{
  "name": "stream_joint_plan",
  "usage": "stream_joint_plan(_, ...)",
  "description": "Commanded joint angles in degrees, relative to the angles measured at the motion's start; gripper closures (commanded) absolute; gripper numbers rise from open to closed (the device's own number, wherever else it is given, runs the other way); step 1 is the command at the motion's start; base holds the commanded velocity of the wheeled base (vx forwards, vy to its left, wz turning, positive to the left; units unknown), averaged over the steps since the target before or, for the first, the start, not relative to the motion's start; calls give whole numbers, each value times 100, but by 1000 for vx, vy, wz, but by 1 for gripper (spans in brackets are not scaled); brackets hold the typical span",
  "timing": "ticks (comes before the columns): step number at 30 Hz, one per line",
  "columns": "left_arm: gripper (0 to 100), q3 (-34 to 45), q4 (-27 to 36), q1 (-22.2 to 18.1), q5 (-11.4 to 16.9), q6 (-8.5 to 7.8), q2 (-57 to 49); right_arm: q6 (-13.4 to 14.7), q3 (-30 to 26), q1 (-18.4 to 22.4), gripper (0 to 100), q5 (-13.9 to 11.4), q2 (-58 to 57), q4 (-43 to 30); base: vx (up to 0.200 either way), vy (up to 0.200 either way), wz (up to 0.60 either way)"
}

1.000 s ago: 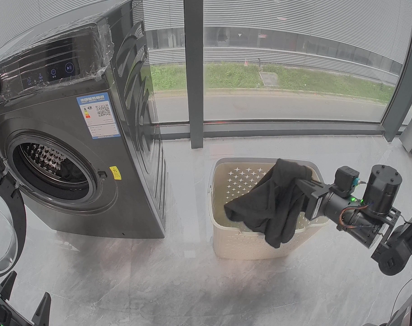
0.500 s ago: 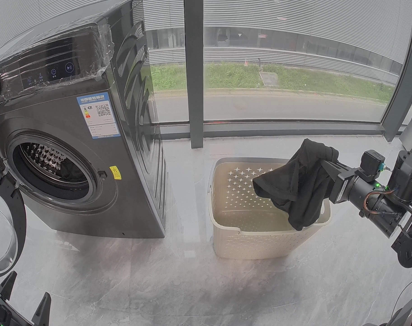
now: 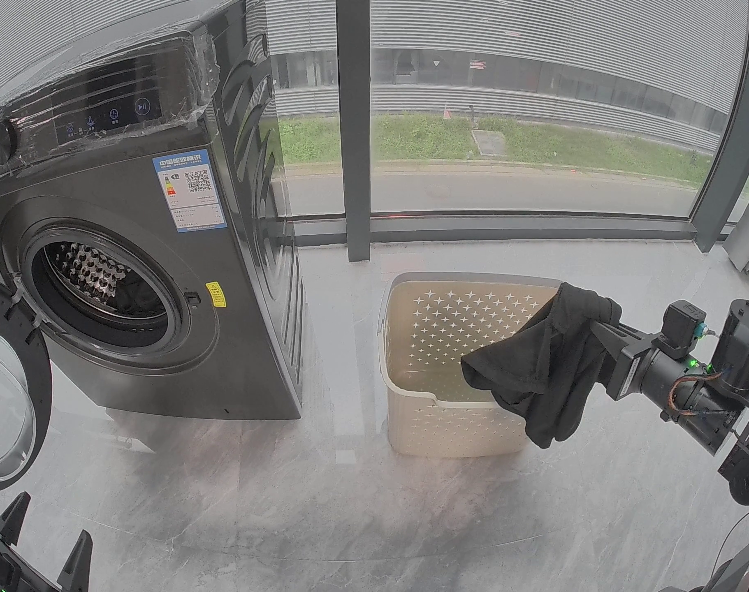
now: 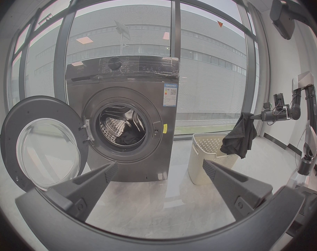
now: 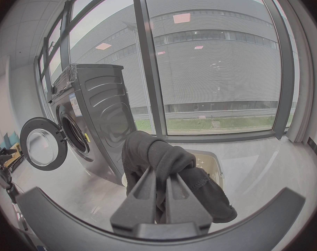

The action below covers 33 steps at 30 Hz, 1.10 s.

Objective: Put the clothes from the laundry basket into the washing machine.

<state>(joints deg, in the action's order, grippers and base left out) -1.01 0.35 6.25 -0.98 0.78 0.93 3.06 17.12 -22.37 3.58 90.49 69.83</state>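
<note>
Pale flooring [image 3: 308,503] is stretching under the right gripper [image 5: 161,178], which is clamping the black garment [image 3: 547,363]. Lifted clear within the last second, it is dangling over the laundry basket [image 3: 391,347] just below. The washing machine [image 3: 144,207], well beyond, is standing open for the carry. The left gripper [image 4: 159,164] is idling, fingers spread.

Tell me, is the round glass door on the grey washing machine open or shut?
Open: the round glass door hangs swung aside from the grey washing machine, leaving the perforated steel drum exposed.
</note>
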Motion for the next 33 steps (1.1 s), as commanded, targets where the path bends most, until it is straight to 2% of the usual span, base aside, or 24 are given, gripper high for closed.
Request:
stream_joint_plan(1, 0, 84, 0, 7, 1, 10, -93, -16, -103, -39, 100, -24, -436, -119, 0, 200, 0)
stream_joint_plan(9, 0, 84, 0, 7, 1, 10, -93, 37, -182, 31, 100, -183, -568, -119, 0, 200, 0)
stream_joint_plan(22, 0, 75, 17, 7, 10, 10, -93, 37, -94, -39, 100, -174, -682, -101, 0, 200, 0)
stream_joint_plan(29, 0, 75, 17, 7, 10, 19, -93, 37, -112, -365, 100, -121, -726, -92, 0, 200, 0)
stream_joint_plan(33, 0, 75, 17, 7, 10, 19, -93, 19, -173, -382, 100, -165, -831, -110, 0, 0, 0)
